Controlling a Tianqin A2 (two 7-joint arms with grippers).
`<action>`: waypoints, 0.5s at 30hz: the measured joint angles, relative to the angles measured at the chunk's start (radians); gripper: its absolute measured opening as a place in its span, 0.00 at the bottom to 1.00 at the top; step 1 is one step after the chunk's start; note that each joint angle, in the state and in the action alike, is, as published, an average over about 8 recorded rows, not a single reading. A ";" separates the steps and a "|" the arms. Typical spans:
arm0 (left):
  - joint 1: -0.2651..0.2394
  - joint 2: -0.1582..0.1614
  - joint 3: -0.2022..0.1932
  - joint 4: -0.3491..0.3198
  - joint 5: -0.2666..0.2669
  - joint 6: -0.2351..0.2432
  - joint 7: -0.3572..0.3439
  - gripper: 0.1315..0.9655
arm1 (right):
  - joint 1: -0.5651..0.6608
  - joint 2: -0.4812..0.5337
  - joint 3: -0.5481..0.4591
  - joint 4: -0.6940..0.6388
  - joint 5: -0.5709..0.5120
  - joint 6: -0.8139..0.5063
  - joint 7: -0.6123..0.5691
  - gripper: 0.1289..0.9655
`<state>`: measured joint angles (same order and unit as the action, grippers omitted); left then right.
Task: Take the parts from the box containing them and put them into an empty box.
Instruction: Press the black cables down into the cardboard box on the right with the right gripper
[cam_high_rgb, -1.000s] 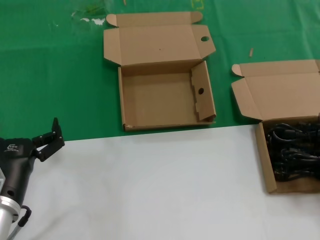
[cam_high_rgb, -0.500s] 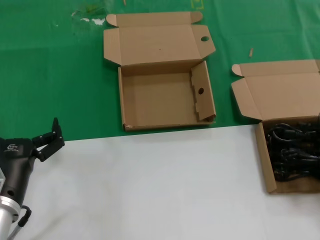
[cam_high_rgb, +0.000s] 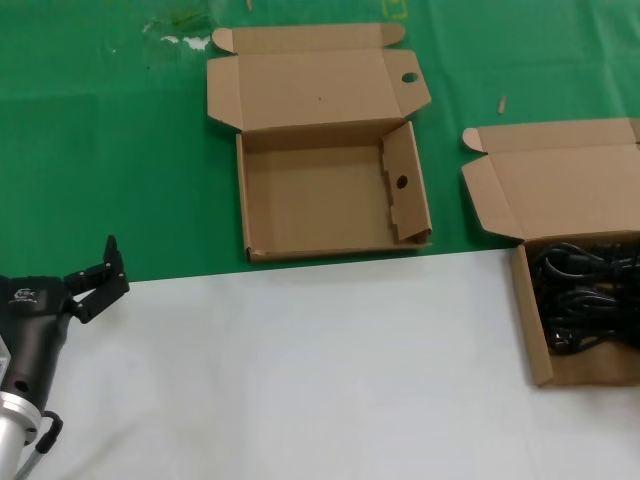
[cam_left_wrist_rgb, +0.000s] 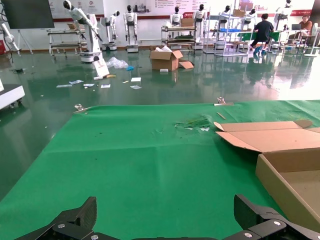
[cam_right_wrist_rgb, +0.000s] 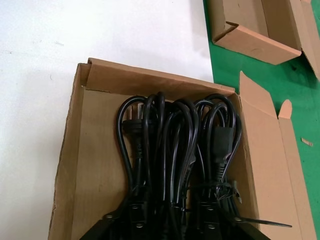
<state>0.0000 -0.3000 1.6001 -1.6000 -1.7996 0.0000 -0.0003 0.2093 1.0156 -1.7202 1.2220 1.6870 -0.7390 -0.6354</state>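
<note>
The left gripper (cam_left_wrist_rgb: 165, 227) hangs with fingers spread over the green mat (cam_left_wrist_rgb: 140, 165); the empty box (cam_left_wrist_rgb: 287, 165) sits toward the mat's right edge.

A robotics lab or test hall: beyond the left gripper (cam_left_wrist_rgb: 165, 227), past the green-covered table (cam_left_wrist_rgb: 130, 160), a glossy green floor (cam_left_wrist_rgb: 60, 100) stretches to a row of white humanoid robots (cam_left_wrist_rgb: 131, 24) on stands, metal racks (cam_left_wrist_rgb: 177, 36), scattered cardboard boxes (cam_left_wrist_rgb: 167, 59) and seated workers (cam_left_wrist_rgb: 261, 31) at the far wall.
</note>
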 joint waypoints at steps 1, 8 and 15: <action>0.000 0.000 0.000 0.000 0.000 0.000 0.000 1.00 | -0.001 0.001 0.000 0.001 0.000 0.001 0.003 0.37; 0.000 0.000 0.000 0.000 0.000 0.000 0.000 1.00 | -0.012 0.012 0.004 0.011 0.001 0.014 0.018 0.19; 0.000 0.000 0.000 0.000 0.000 0.000 0.000 1.00 | -0.060 0.036 0.039 0.058 0.021 0.033 0.029 0.11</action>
<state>0.0000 -0.3000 1.6000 -1.6000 -1.7998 0.0000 -0.0003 0.1497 1.0519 -1.6812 1.2797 1.7076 -0.7065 -0.6066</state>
